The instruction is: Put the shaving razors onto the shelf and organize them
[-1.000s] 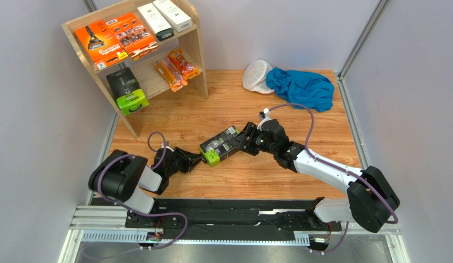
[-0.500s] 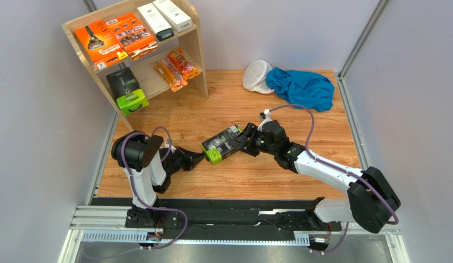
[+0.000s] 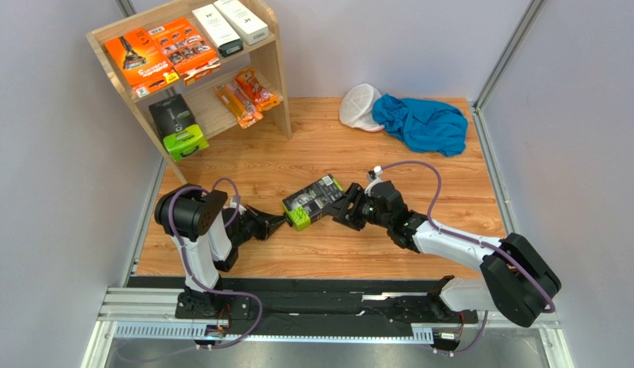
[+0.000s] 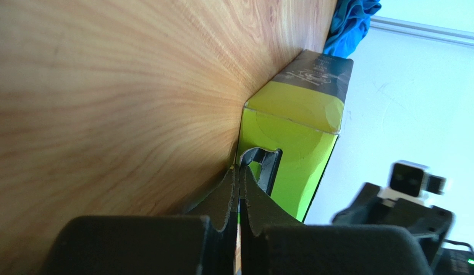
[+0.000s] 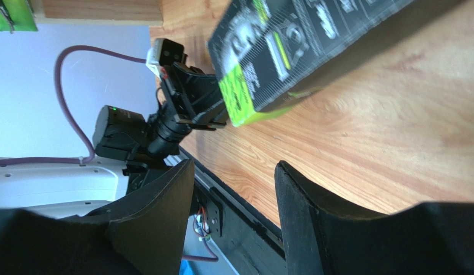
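Left gripper (image 3: 284,221) pinches pack (image 3: 314,201) by green-end tab; right gripper (image 3: 343,211) spread, clear. Thin grip: lift slow, carry level to shelf (image 3: 280,77).

L tool (image 4: 239,175) pinched shut at lime end of razor pack (image 4: 292,114).

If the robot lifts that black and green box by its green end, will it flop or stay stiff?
The black-and-green pack looks like a crisp-cornered cardboard box, so it probably stays stiff. The left gripper seems to pinch only a thin hang tab on its end, so the box may swing or droop.
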Tool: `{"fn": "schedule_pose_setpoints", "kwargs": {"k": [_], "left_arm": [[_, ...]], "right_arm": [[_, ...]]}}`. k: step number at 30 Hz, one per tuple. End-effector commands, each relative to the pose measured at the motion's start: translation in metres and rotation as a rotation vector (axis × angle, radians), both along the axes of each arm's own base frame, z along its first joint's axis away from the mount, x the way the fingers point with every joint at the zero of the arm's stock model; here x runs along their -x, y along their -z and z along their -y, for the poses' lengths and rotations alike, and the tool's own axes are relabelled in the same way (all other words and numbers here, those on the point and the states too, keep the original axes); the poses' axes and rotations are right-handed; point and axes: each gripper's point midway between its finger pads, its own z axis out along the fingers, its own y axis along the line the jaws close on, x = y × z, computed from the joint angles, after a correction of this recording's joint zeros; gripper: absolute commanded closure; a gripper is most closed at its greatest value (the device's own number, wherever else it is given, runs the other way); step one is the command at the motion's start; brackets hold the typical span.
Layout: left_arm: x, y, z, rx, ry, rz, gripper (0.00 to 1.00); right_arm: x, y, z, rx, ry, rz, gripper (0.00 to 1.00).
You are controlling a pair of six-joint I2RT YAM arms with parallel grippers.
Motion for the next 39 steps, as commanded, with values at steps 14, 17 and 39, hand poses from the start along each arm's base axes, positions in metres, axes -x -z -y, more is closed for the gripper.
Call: {"fn": "schedule_pose_setpoints", "kwargs": {"k": [14, 17, 39], "left_arm": [[0.039, -0.046, 0.005, 0.042, 0.11, 0.127, 1.0], [0.039, -0.057, 0.006, 0.027, 0.124, 0.147, 1.0], [0.052, -0.08, -0.013, -0.206, 0.129, 0.176, 1.0]], "right_arm": [[0.015, 0.007, -0.034, -0.315, -0.007, -0.069, 0.25], [0.015, 0.018, -0.034, -0.335, 0.014, -0.101, 0.23], [0.009, -0.013, -0.07, -0.608, -0.005, -0.006, 0.22]]}}
